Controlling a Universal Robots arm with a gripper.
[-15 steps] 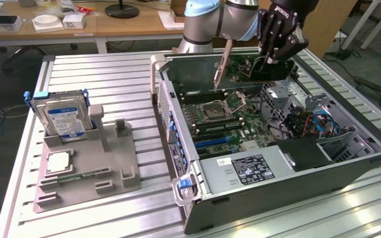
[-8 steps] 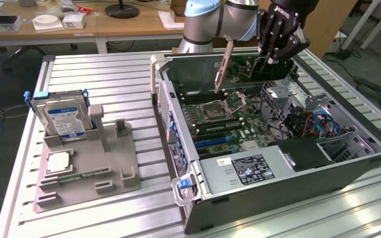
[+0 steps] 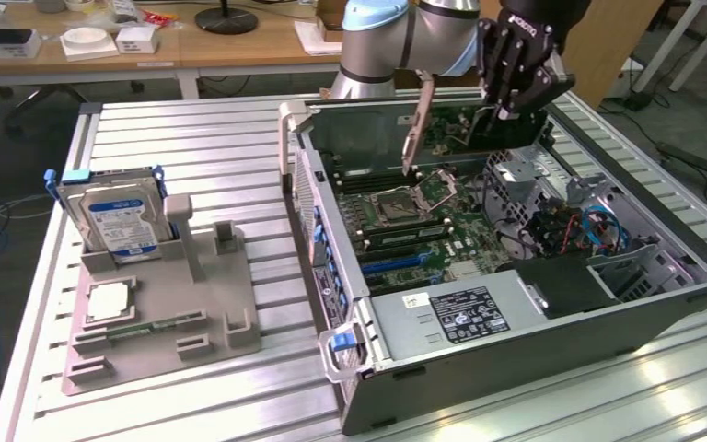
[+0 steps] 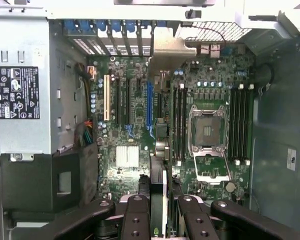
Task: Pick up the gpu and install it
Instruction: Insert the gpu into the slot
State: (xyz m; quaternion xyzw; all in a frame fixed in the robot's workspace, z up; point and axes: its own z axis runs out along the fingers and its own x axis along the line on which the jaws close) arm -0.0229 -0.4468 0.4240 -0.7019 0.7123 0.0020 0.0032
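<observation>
Pinching the thin, flat black gpu (image 4: 157, 182) edge-on, the two black fingers (image 4: 136, 215) are holding it upright, its one narrow silver-grey bracket (image 3: 418, 120) hanging at one end. Below the fingers, a green motherboard (image 4: 190, 75) with one square metal socket (image 4: 207, 132) is lying inside the open case (image 3: 514, 368). Well away, one silver hard drive (image 3: 114, 216) is standing in the grey tray.

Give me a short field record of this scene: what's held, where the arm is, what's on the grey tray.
fingers: shut on the gpu, held edge-on
position: over the open computer case
grey tray: hard drive upright, square chip lying flat
gpu installed: not yet
</observation>
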